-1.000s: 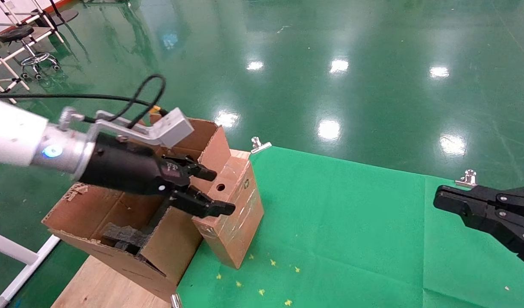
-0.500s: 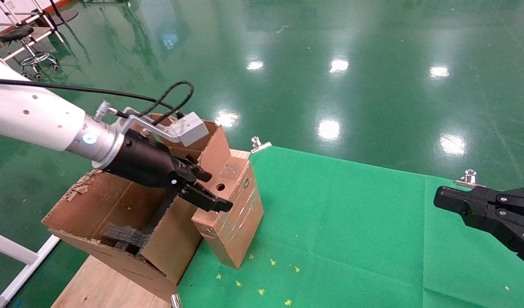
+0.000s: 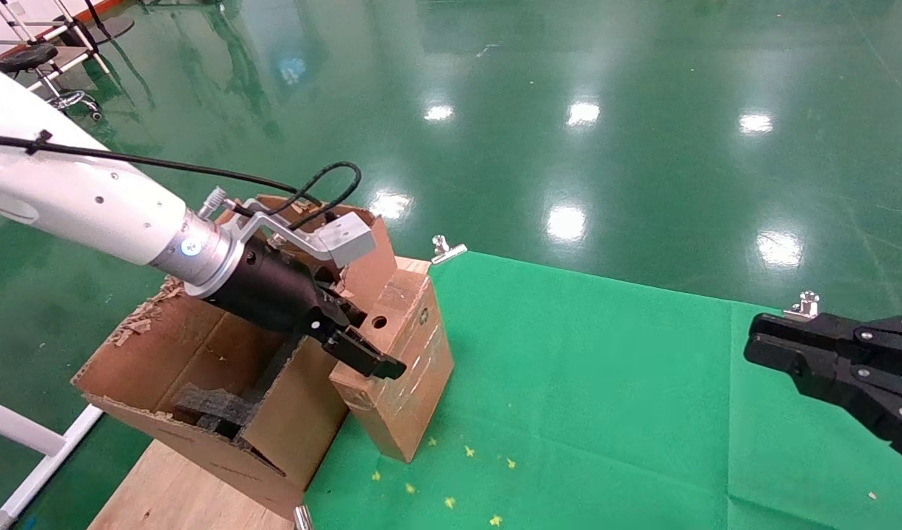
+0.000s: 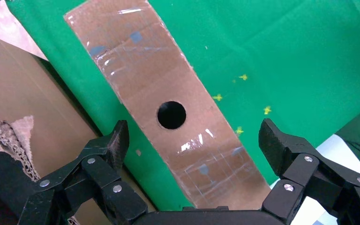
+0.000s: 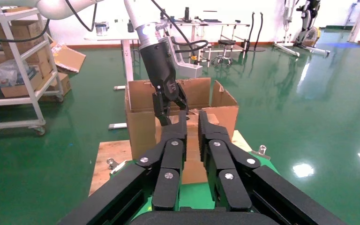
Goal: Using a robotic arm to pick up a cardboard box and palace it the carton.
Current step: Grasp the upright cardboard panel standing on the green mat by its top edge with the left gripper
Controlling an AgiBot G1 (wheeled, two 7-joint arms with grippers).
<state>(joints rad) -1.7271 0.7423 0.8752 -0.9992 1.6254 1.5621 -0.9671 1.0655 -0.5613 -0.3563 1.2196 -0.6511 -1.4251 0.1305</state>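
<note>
Left end effector (image 3: 355,340): fingers apart, straddling the cardboard box (image 3: 407,368) top.
Cardboard box: upright, just apart from the carton (image 3: 201,383).
Right end effector (image 3: 753,346): fingers together, well apart from the box.

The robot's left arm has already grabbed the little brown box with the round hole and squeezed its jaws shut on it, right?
Not quite. The left gripper is at the small brown cardboard box with the round hole, but its jaws are wide open on either side, not squeezed shut. The left wrist view shows the gaps clearly.

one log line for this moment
left gripper: open, over box | box: on cloth, beside carton, ungrasped | right gripper: shut, parked at right
</note>
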